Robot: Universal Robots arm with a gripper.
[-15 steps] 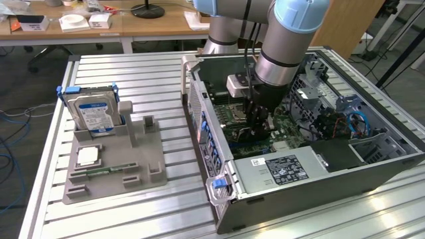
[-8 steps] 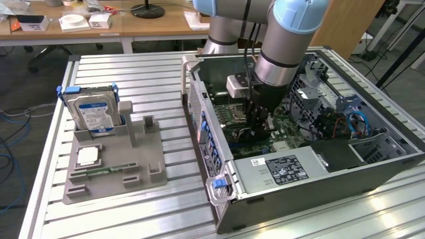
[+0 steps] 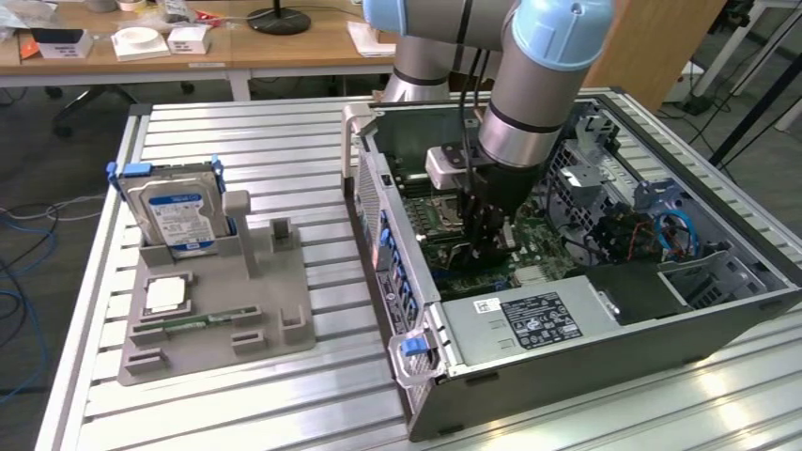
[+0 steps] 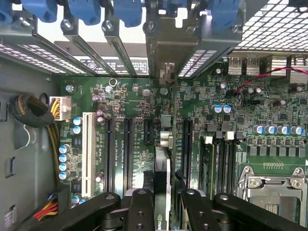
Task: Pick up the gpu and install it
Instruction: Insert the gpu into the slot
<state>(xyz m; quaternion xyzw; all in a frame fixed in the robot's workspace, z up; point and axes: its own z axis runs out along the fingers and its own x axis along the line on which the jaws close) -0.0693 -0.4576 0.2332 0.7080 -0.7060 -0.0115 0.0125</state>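
Gripper (image 4: 162, 211) inside the computer case (image 3: 602, 329), narrowly closed on the gpu (image 4: 162, 192).
Card stands on edge between the fingers (image 4: 140, 209), over the green motherboard (image 4: 240, 120) slots.

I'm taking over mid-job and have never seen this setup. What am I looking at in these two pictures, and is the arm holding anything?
The exterior view shows one robot arm reaching down into an open computer case lying on a slatted metal table. Beside the case, a grey holder carries a blue-labelled hard drive.

The wrist view looks from the arm's own camera, straight down at the green motherboard with its long black slots. The black gripper is closed on the gpu, seen edge-on between its fingers, standing over the board among the slots. Whether it is seated I cannot tell.
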